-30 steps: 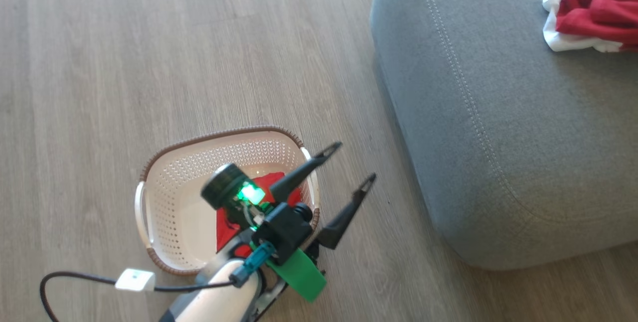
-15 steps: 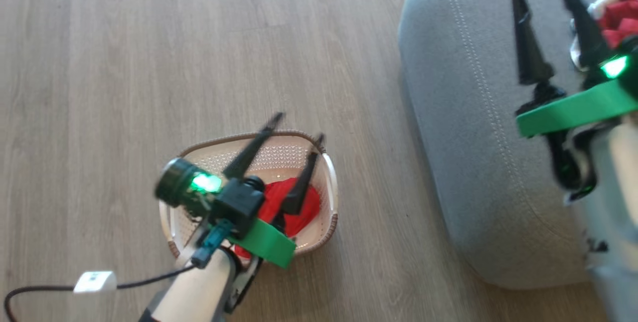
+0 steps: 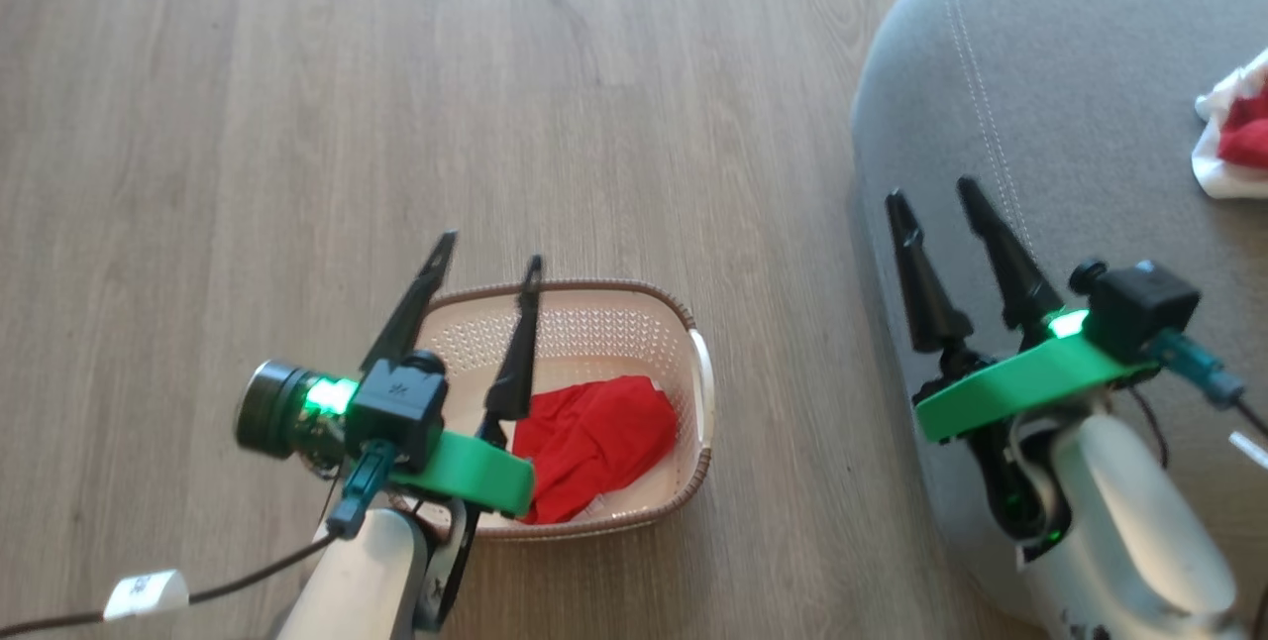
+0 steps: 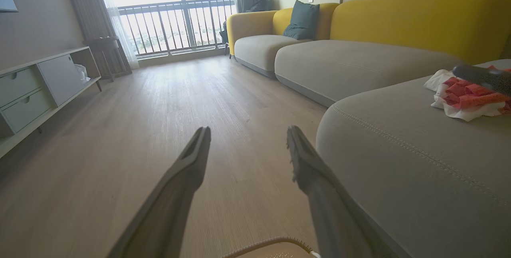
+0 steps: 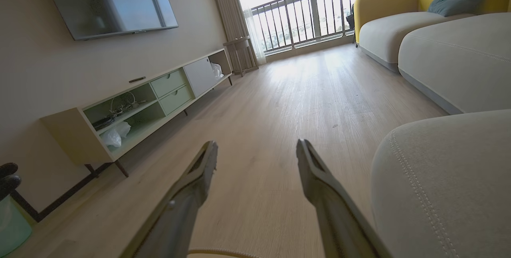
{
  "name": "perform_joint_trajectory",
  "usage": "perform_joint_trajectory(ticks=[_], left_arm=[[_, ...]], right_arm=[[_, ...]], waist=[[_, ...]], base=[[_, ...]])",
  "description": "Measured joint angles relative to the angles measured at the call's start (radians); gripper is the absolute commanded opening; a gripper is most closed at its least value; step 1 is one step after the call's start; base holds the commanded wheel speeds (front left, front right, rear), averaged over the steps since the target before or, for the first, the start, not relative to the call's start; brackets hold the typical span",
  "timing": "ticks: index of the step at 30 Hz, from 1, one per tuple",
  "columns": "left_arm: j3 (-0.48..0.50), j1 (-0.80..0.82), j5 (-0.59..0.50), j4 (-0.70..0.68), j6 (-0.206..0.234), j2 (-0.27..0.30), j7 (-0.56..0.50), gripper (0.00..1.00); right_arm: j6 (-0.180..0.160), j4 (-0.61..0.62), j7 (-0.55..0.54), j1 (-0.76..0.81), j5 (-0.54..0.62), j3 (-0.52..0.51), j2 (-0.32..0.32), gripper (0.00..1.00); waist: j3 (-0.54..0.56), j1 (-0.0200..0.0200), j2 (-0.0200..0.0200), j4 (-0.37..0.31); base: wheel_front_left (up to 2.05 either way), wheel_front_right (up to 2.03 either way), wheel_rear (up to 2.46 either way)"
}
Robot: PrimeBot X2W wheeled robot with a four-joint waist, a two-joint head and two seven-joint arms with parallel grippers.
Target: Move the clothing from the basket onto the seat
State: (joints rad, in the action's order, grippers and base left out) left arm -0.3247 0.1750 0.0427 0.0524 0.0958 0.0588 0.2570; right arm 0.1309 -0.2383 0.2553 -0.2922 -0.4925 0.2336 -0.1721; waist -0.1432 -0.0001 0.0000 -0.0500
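The left gripper point(image 3: 490, 249) has swung over the basket point(image 3: 634, 288) (jaws wide, empty). The clothing point(image 3: 594, 442) lies below, to its right; the right gripper point(image 3: 930, 189), likewise wide and empty, is farther.

two red garments point(image 3: 594, 442) point(image 3: 1238, 137), one basket point(image 3: 619, 325) and two grippers point(image 3: 492, 249) point(image 3: 930, 189).

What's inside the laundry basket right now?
One crumpled red garment lies in the basket, toward its right side. The left pincer and its wrist cover the left part of the inside, so whatever lies there cannot be seen.
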Motion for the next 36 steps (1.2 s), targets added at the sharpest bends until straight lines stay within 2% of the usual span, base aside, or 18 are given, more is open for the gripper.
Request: perform_joint_trajectory(ticks=[4,18,36], left_arm=[[0.018,-0.023,0.0,0.015,0.031,-0.001,0.0,1.0],[0.071,-0.097,0.039,0.063,0.075,-0.004,0.0,1.0],[0.088,-0.096,0.04,0.091,0.082,-0.005,0.0,1.0]], right_arm=[[0.0,-0.014,0.0,0.031,0.034,-0.001,0.02,1.0],[0.0,-0.025,0.0,0.157,0.105,-0.044,0.073,1.0],[0.0,-0.025,0.0,0.159,0.132,-0.07,0.091,1.0]], waist=[[0.017,0.0,0.0,0.019],[0.05,0.0,0.0,0.039],[0.025,0.0001,0.0,0.045]], base=[[0.0,0.0,0.0],[0.0,0.0,0.0],[0.0,0.0,0.0]])
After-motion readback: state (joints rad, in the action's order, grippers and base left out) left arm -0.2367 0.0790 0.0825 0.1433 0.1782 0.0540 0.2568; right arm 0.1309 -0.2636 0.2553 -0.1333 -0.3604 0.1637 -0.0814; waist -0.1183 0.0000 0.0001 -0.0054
